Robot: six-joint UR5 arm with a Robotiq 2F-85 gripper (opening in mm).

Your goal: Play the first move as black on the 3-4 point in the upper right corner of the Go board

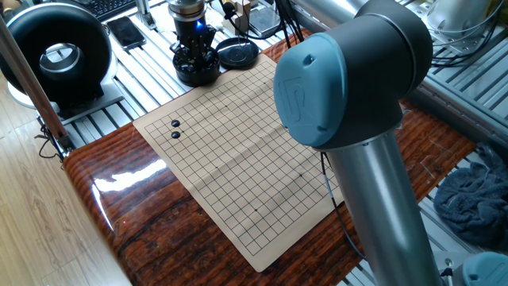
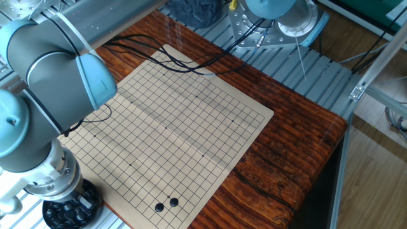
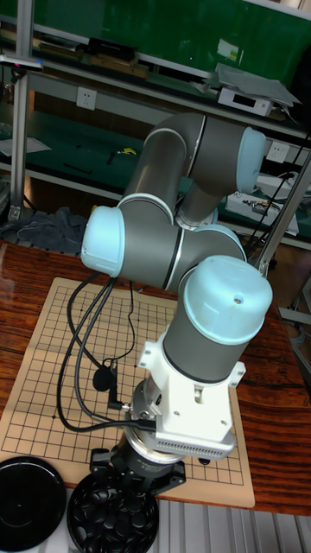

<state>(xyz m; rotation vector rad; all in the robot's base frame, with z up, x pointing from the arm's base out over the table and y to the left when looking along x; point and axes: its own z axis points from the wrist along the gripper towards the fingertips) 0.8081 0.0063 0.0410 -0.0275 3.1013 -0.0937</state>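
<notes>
Nowhere legible writing — Go board (image 1: 242, 155) unmarked.

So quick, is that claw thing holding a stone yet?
Tool: down in the bowl of black stones; open, shut or holding, cannot be told.

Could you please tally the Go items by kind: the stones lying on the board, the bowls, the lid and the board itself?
Stones on the board: 2
Bowls of stones: 1
Lids: 1
Boards: 1
Total: 5
</notes>
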